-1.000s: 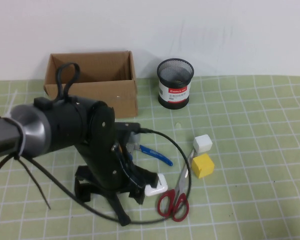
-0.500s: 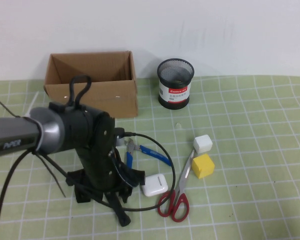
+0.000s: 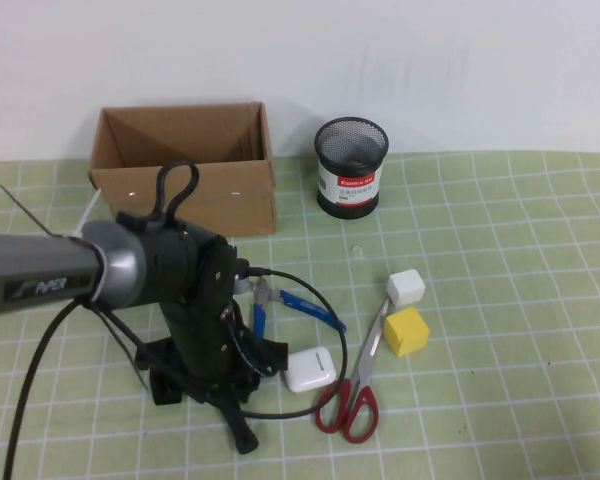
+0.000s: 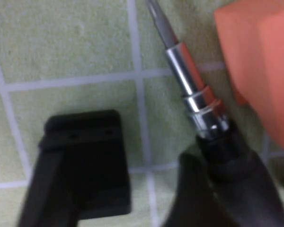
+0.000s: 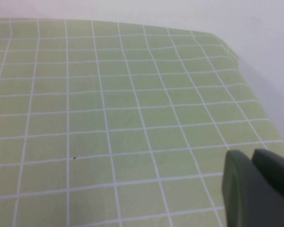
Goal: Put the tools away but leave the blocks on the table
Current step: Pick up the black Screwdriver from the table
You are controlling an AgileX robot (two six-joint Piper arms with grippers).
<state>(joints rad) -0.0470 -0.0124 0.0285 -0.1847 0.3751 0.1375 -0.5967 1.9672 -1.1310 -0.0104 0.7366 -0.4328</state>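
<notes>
- I count three tools: one screwdriver, one pair of blue pliers, one pair of red scissors.
- Three blocks: white, yellow, orange.
- One cardboard box, one mesh cup, one white case.

Box behind left claw, cup right of box — scissors beside case

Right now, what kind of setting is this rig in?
Likely a lab test bench: grid-marked green mat against a bare white wall, staged tools. Left gripper is down at the screwdriver; right gripper hangs over bare mat.
</notes>
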